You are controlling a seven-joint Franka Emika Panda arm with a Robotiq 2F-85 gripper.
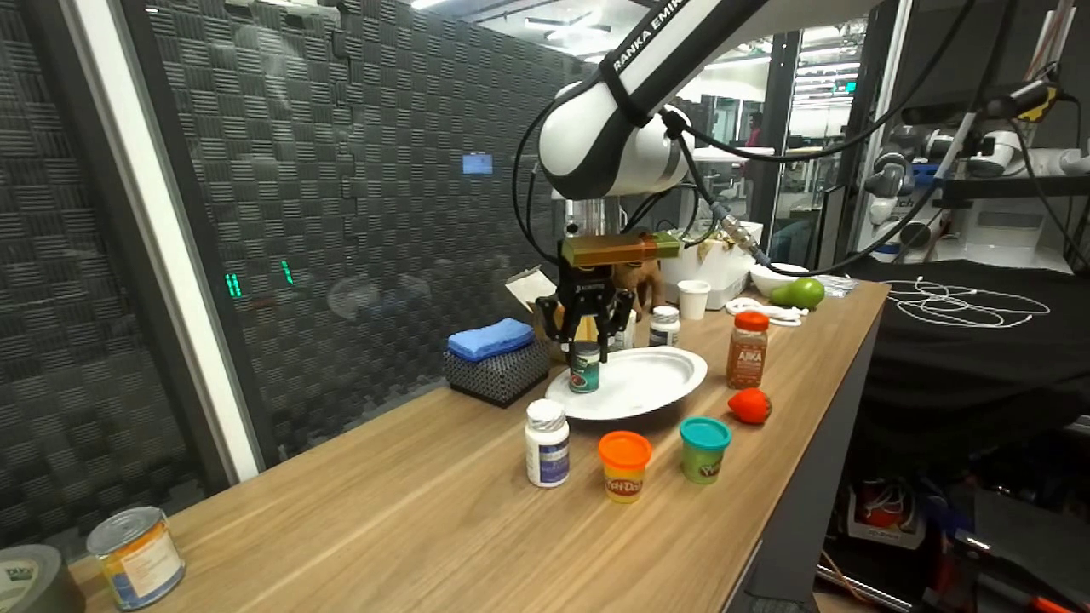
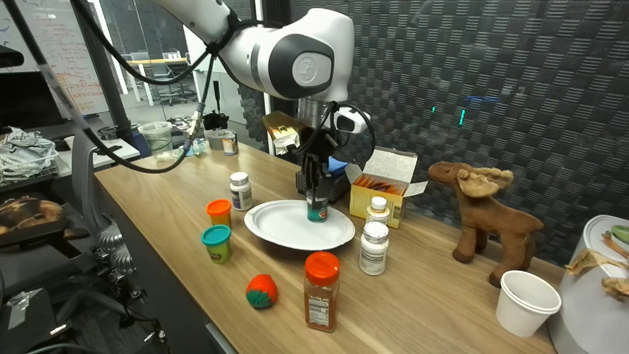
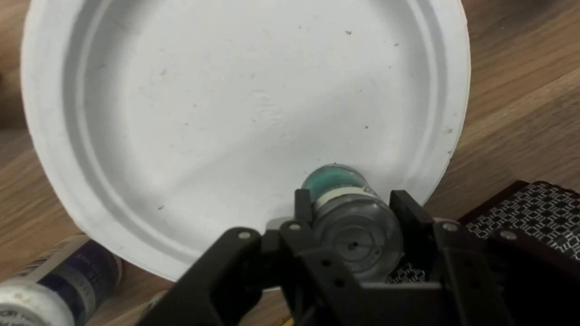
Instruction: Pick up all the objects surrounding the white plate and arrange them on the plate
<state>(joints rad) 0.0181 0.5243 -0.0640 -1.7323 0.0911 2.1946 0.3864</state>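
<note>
The small teal jar with a grey lid (image 1: 585, 375) stands upright at one end of the white plate (image 1: 647, 383); it also shows in the wrist view (image 3: 355, 235). My gripper (image 3: 351, 206) hugs the jar from both sides. The plate's opposite rim looks slightly raised, with shadow under it. Around the plate stand a white bottle with purple label (image 1: 547, 444), an orange-lidded yellow tub (image 1: 624, 468), a teal-lidded green tub (image 1: 704, 451), a red strawberry (image 1: 750, 406), a red-lidded spice bottle (image 2: 322, 295) and two white bottles (image 2: 373, 250).
A patterned black box (image 1: 498, 370) with a blue cloth stands beside the plate, close to the gripper. An open yellow carton (image 2: 376, 199), a brown plush moose (image 2: 491, 221) and white cups (image 2: 526, 305) stand by the wall. A can (image 1: 136, 558) sits farther off.
</note>
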